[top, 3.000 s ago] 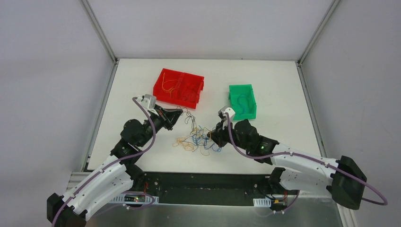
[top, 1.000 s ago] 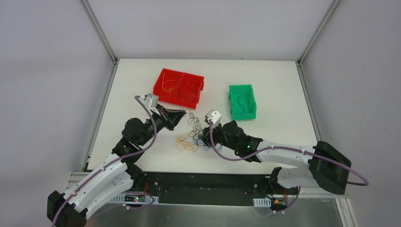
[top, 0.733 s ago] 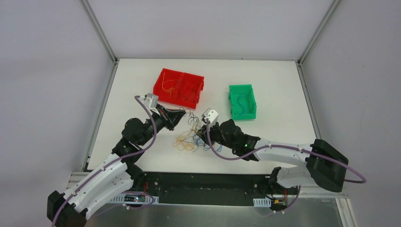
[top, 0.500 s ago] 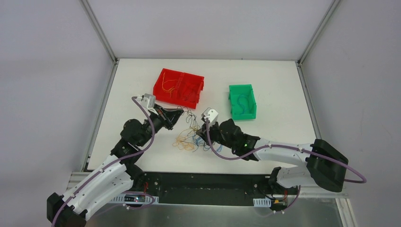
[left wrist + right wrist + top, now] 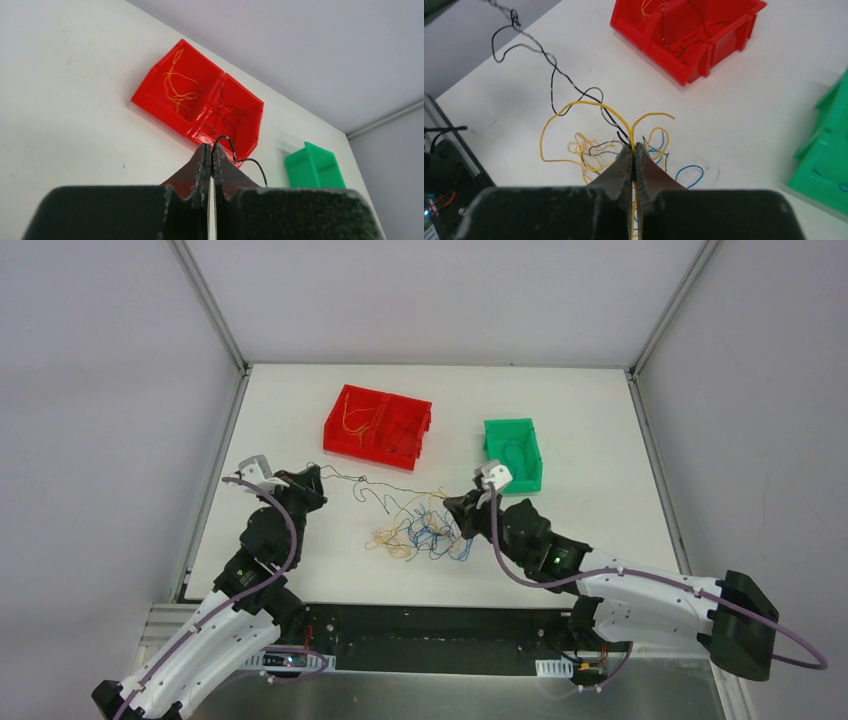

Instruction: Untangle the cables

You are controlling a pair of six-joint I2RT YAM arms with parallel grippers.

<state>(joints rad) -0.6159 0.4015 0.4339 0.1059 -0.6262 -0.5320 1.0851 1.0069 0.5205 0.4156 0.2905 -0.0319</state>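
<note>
The cables (image 5: 420, 533) lie as a loose tangle of yellow, blue and dark wires mid-table. My left gripper (image 5: 316, 478) is shut on the end of a dark cable (image 5: 385, 485), which runs taut to the right, toward the tangle. In the left wrist view that black wire (image 5: 226, 139) loops out of the closed left gripper (image 5: 210, 148). My right gripper (image 5: 453, 506) sits at the tangle's right edge. The right wrist view shows the right gripper (image 5: 634, 146) shut on a yellow cable (image 5: 589, 103), with the black cable (image 5: 551, 75) trailing off to the far left.
A red two-compartment bin (image 5: 370, 451) stands behind the tangle, with yellow wires in its left half and dark ones in its right. A green bin (image 5: 508, 423) with a blue wire stands at the back right, close to my right wrist. Metal rails edge the table.
My right gripper closed on a yellow wire and drew back to the right. My left arm pulled left with the dark cable, stretching it out of the tangle.
</note>
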